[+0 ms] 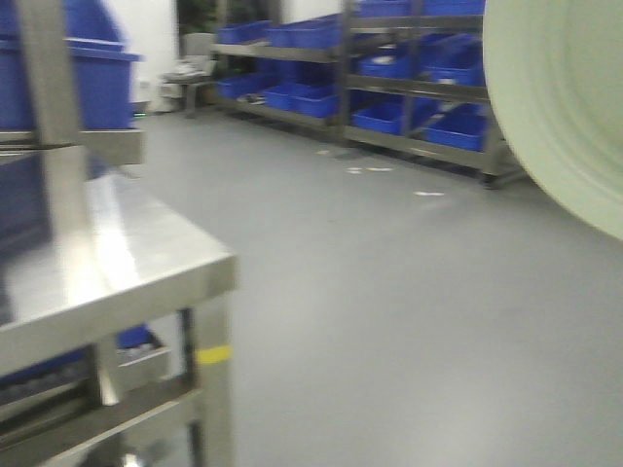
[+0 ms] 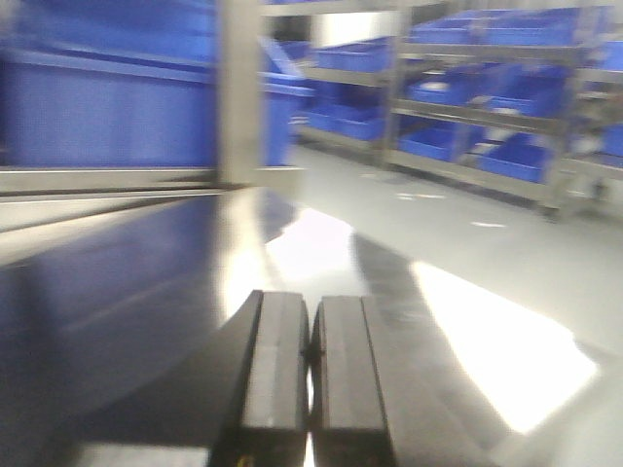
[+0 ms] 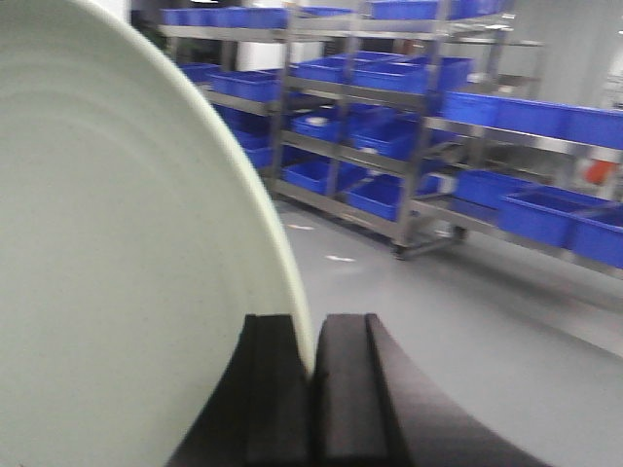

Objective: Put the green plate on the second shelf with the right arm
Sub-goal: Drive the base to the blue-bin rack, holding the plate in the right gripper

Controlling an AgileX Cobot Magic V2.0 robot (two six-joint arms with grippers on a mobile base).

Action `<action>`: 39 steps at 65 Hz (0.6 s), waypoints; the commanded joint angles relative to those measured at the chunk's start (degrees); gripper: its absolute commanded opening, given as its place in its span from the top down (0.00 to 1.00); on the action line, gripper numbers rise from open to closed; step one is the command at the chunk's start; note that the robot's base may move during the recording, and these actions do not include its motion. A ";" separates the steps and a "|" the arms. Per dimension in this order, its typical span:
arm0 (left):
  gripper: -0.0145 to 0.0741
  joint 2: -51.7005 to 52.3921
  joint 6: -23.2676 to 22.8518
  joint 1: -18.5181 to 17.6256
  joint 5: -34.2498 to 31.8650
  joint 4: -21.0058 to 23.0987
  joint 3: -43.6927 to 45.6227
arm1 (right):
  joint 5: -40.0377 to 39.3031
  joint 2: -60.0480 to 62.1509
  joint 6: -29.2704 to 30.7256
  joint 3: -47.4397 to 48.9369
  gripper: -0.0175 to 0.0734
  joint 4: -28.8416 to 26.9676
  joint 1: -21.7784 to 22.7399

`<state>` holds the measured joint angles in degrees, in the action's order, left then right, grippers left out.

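Right gripper [image 3: 313, 389]: jaws pinched on the rim of the green plate [image 3: 127, 272], which is held on edge in the air, filling the left of the right wrist view and the upper right corner of the front view. Left gripper [image 2: 313, 379]: jaws pressed together, holding nothing, above the reflective top of the steel shelf unit [image 2: 117, 292]. This unit stands at left, well apart from the plate; the blurred blue shape [image 1: 97, 88] behind its post [image 1: 49, 97] is probably a bin. Grey floor [image 1: 409, 321] and racks of blue bins [image 1: 389, 115] lie beyond
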<state>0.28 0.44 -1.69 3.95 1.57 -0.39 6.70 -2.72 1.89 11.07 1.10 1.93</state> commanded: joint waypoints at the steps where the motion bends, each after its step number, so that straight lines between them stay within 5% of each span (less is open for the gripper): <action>1: 0.69 1.15 -0.44 -0.48 -4.65 0.47 -2.40 | -6.70 -0.52 -0.54 1.88 0.75 -0.52 0.36; 39: 0.69 1.15 -0.44 -0.48 -4.65 0.47 -2.40 | -6.70 -0.52 -0.54 1.88 0.75 -0.52 0.36</action>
<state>0.28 0.44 -1.69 3.95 1.57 -0.39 6.70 -2.59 1.89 11.07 1.10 1.93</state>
